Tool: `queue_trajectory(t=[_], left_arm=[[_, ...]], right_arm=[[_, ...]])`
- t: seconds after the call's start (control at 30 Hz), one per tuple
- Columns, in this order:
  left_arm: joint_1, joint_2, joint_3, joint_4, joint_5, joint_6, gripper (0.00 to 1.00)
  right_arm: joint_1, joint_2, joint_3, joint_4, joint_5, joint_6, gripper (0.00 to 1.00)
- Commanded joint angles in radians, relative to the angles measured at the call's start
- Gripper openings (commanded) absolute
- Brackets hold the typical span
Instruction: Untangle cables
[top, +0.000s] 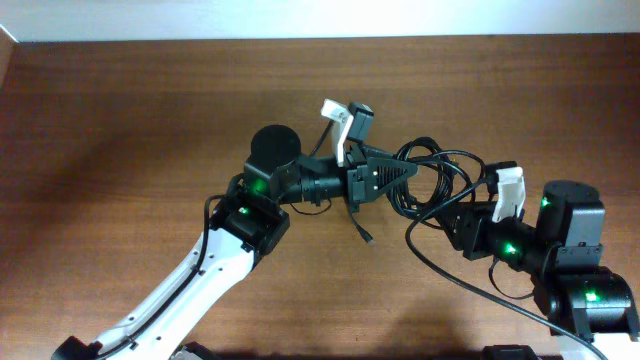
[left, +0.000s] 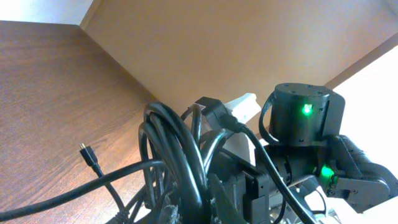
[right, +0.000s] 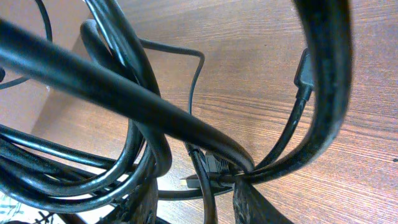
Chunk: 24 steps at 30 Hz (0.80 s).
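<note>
The cables (top: 437, 165) are hanging in a knotted bundle just past the centre of the table (top: 120, 120), toward 3 o'clock, strung between the two arms. The left gripper (top: 408, 172), reaching in from 7 o'clock, is pinching the bundle with its jaws together. The right gripper (top: 447, 215), coming in from 4 o'clock, is standing with its jaws partly apart and loops draped over its fingers (right: 252, 205); I cannot tell whether any strand is being pinched. A plug end (top: 367, 238) is dangling at 6 o'clock of the left gripper, and a long strand (top: 450, 275) is trailing toward 5 o'clock. Doing this well probably means holding the left firm as an anchor while drawing the right slowly toward 3 o'clock, and checking that the loops are sliding, not cinching.
</note>
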Motion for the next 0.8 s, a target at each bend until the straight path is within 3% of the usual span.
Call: queue_trajectory(t=[0.0,0.13,0.47,0.77], left_arm=[[0.001,-0.028,0.024,-0.024,-0.013,0.059,0.0],[0.001,-0.028,0.024,-0.145,-0.09,0.092,0.0],[0.001,-0.029,0.024,-0.084,0.105,0.092,0.0],[0.001,-0.031,0.024,-0.045,0.112,0.092,0.0]], right_arm=[[-0.003,0.0,0.0,0.011,0.001,0.032,0.38],[-0.003,0.0,0.0,0.013,-0.018,0.032,0.38],[-0.003,0.0,0.0,0.052,0.04,0.037,0.38],[-0.003,0.0,0.0,0.044,0.082,0.055,0.38]])
